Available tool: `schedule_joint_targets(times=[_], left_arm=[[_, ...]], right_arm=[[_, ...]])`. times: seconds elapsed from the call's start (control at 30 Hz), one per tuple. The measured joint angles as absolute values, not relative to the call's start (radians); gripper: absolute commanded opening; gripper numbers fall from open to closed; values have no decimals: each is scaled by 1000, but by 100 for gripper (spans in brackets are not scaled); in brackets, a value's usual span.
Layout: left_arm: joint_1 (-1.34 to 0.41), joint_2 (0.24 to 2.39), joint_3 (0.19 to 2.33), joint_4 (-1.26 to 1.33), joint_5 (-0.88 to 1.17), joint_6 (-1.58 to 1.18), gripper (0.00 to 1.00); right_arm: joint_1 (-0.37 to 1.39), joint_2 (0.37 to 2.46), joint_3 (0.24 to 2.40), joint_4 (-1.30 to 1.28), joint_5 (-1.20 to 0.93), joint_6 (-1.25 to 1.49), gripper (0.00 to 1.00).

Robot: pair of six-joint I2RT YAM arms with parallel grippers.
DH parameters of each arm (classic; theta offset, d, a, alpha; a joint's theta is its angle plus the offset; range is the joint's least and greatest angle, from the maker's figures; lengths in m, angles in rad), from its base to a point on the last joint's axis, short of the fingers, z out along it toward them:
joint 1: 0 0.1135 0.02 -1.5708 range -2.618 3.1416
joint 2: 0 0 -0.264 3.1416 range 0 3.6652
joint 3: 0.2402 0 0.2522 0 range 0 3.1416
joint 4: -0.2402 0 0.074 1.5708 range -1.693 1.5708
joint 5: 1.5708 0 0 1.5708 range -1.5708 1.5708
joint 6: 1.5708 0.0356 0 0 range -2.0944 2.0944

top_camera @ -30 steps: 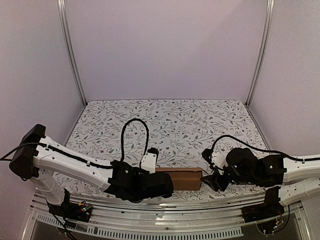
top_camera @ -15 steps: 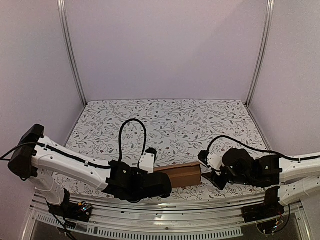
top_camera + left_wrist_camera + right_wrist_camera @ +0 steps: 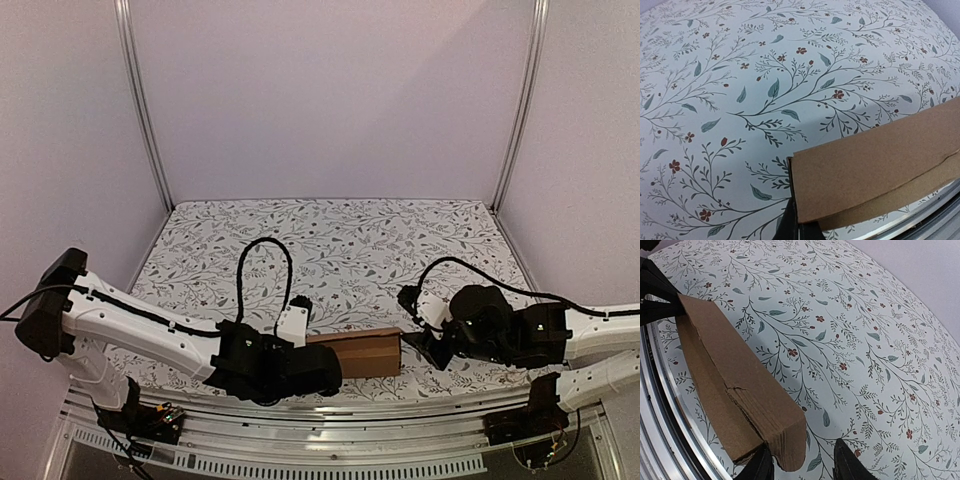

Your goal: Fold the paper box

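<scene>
Floral tablecloth (image 3: pixel 350 240): paper box (image 3: pixel 360 352) lies left-right; my left gripper (image 3: pixel 801 227) pinches its left end, right gripper (image 3: pixel 804 465) straddles the right end, part-open.

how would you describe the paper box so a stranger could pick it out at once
On the floral table, look along the near edge. Between the left end effector and right end effector lies the paper box: a long, plain brown cardboard oblong, the only brown, unprinted thing there.
</scene>
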State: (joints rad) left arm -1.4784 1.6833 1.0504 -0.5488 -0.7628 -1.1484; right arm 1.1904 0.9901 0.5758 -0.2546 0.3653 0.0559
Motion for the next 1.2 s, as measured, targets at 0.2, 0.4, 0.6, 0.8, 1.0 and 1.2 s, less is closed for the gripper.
schedule_joint_targets(times=[0.2,0.4,0.6,0.8,1.0,1.2], left_arm=[[-1478,1683,1051,-552,-763,-1148,0],[-1478,1683,1051,-552,-763,-1149,0],[-1478,1683,1051,-555,-763,-1152,0],[-1478,1681,1051,-564,-764,-1152,4],[-1477,1673,1048,-577,-759,-1140,20],[-1474,1618,1007,-562,-733,-1111,33]], right_arm=[[1190,1055,602,-257,364,49,24],[1190,1089,622,-260,360,47,9],[1190,1095,635,-269,362,47,0],[1190,1094,663,-292,360,57,0],[1190,1094,689,-311,356,81,0],[1191,1094,690,-328,355,93,0]])
